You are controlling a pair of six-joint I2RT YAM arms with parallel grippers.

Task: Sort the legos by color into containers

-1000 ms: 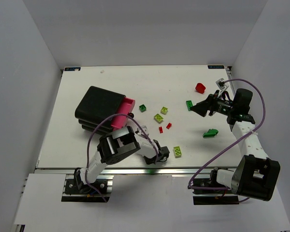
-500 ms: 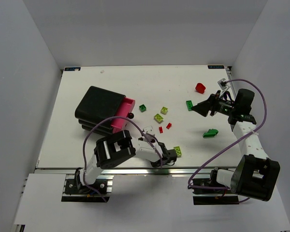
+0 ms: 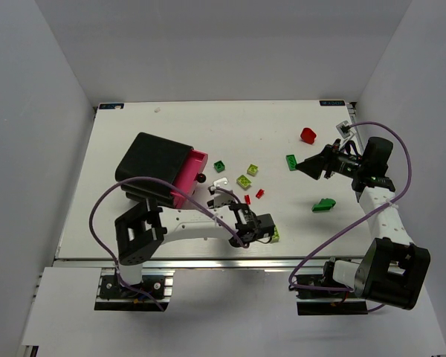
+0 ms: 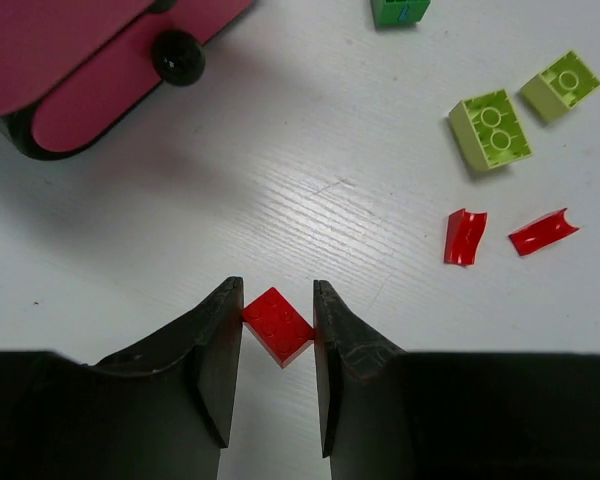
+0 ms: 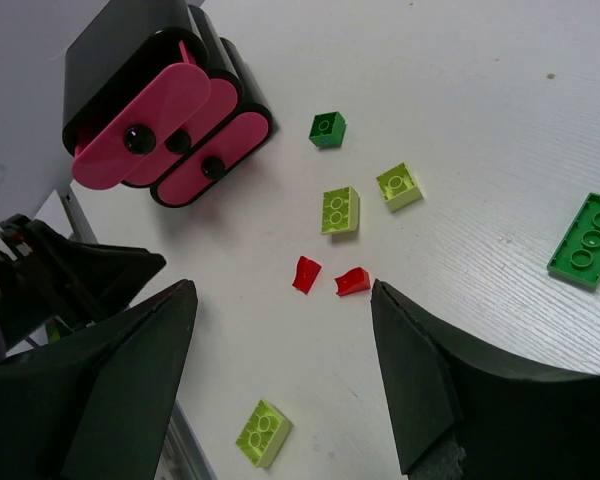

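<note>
My left gripper (image 4: pixel 277 300) is shut on a red lego (image 4: pixel 277 325), pinched by its corners between the fingertips. In the top view this gripper (image 3: pixel 224 199) is just right of the black cabinet (image 3: pixel 152 167), whose top pink drawer (image 3: pixel 190 173) is pulled out. The drawer knob (image 4: pixel 177 57) lies ahead and to the left. Two lime legos (image 4: pixel 490 130) (image 4: pixel 560 85) and two red curved pieces (image 4: pixel 465 237) (image 4: pixel 543 231) lie on the table to the right. My right gripper (image 3: pixel 306 167) hovers open beside a dark green plate (image 3: pixel 291 161), nothing between its fingers (image 5: pixel 140 340).
More loose legos lie about: a small green one (image 3: pixel 219 166), a lime one (image 3: pixel 273 234) near the front edge, a dark green piece (image 3: pixel 324 204) and a red piece (image 3: pixel 308 134) at the right. White walls enclose the table on three sides.
My left arm has swung its elbow out to the left and lifted the gripper higher above the table. The right arm has barely moved.
</note>
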